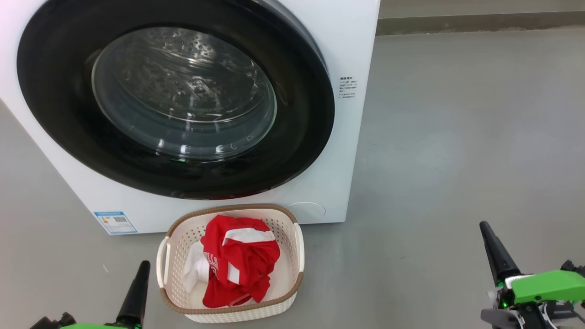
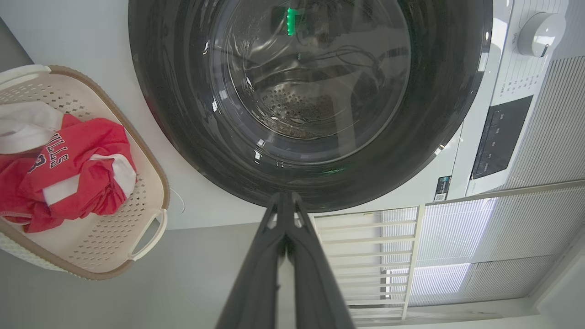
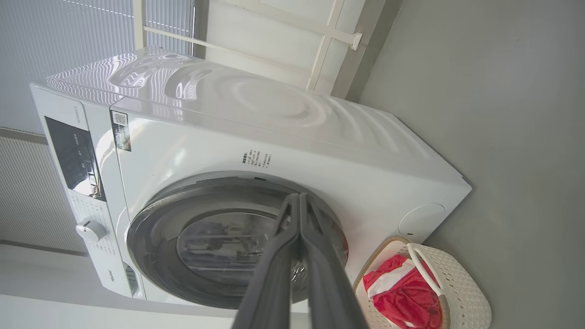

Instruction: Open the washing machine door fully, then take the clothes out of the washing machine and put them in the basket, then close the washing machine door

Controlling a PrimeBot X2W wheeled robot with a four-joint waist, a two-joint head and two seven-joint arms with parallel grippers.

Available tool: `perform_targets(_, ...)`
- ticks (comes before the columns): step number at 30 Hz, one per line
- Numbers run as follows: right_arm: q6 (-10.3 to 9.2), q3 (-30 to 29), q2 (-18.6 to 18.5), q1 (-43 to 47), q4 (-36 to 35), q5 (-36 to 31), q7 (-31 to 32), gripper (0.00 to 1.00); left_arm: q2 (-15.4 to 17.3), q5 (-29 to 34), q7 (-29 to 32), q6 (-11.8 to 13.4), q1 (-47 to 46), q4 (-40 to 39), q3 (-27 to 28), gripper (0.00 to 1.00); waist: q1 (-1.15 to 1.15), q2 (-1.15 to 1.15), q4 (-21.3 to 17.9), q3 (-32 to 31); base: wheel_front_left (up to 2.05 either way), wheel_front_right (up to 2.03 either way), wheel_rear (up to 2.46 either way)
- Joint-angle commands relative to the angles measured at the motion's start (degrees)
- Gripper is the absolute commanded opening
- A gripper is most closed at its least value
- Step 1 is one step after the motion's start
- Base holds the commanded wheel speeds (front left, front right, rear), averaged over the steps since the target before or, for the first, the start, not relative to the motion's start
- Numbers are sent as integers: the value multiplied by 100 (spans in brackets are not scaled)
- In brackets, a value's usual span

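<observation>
Closing step, apparently complete: washing machine door [image 1: 183, 91] looks flush; clothes [image 1: 240, 260] in basket [image 1: 284, 256]. Left claw [image 1: 141, 274], right claw [image 1: 489, 240]: pinched shut, empty. Advice: confirm latch.

The large round washing machine door [image 1: 59, 114] is a glossy, smooth black ring around clear domed glass. The big white boxy washing machine [image 1: 352, 41] has a smooth, shiny casing. The small cream-white perforated basket [image 1: 285, 228] is matt plastic with a brown woven-look rim. The bright red clothes [image 1: 247, 260] are crumpled cloth. The grey floor [image 1: 457, 137] looks matt.
</observation>
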Motion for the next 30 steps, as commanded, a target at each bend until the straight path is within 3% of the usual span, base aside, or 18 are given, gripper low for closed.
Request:
perform_targets(1,-2,77,-29,-305,-197,220,75,0,37,-182,70,-32,-261,-167,200,0,0,0,0,-1,0,0,0)
perform_targets(12,-4,-5,-19,-378,-263,829,255,0,26,-817,243,-35,-346,-201,228,0,0,0,-1,-9,0,0,0)
perform_targets(30,-4,-12,-14,-378,-263,823,261,0,26,-818,243,-35,-346,-201,228,0,0,0,-1,-9,0,0,0)
